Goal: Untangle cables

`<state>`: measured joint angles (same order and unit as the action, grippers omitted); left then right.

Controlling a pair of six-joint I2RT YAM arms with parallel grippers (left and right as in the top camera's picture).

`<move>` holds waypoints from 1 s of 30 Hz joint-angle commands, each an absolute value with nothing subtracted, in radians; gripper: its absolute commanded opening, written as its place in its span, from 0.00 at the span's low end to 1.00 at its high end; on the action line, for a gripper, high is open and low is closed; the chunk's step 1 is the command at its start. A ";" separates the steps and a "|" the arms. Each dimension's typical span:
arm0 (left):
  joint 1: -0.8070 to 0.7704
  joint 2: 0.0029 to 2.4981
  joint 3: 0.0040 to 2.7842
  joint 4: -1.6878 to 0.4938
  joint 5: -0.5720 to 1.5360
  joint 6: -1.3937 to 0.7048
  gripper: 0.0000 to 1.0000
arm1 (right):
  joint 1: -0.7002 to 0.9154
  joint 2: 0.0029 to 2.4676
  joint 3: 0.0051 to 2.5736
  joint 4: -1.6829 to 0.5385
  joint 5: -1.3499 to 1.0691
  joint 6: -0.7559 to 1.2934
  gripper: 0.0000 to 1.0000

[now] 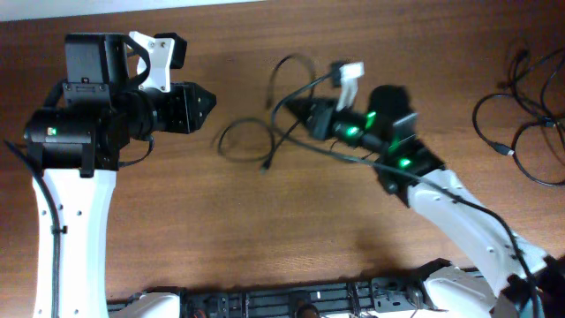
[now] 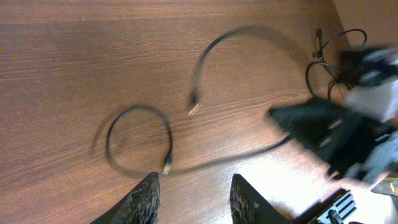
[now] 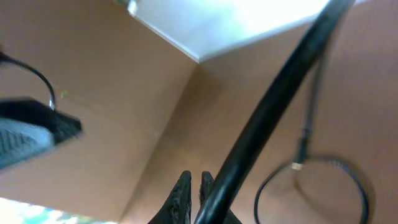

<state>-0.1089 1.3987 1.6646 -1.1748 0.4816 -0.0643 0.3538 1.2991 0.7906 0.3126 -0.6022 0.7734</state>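
Wood-grain table lies under both arms. My left gripper hangs spread wide and empty, just short of the cables: one loop hangs above the wood with two plugs showing. My right gripper looks pressed together on a strand that runs up to its tip. I cannot see the contact itself, and in its own wrist view that strand is a fat black blur beside the fingers. A second heap lies well apart at the right edge, cut off by the frame.
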 commanded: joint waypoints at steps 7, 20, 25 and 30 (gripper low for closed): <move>-0.107 1.379 1.680 -1.176 0.489 -0.048 0.37 | -0.082 1.186 1.069 -0.028 -0.651 0.425 0.04; -0.107 1.379 1.680 -1.176 0.490 -0.048 0.36 | -0.772 1.198 1.145 -0.151 -0.528 0.147 0.04; -0.107 1.379 1.680 -1.176 0.491 -0.048 0.35 | -0.914 1.257 1.145 -0.183 -0.356 0.127 0.04; -0.107 1.379 1.680 -1.176 0.493 -0.049 0.34 | -0.957 1.370 1.145 -0.199 -0.117 0.128 0.04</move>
<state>-0.1089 1.3987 1.6646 -1.1751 0.4820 -0.0639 -0.9424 1.3064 1.1263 -0.1921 -0.3229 0.1486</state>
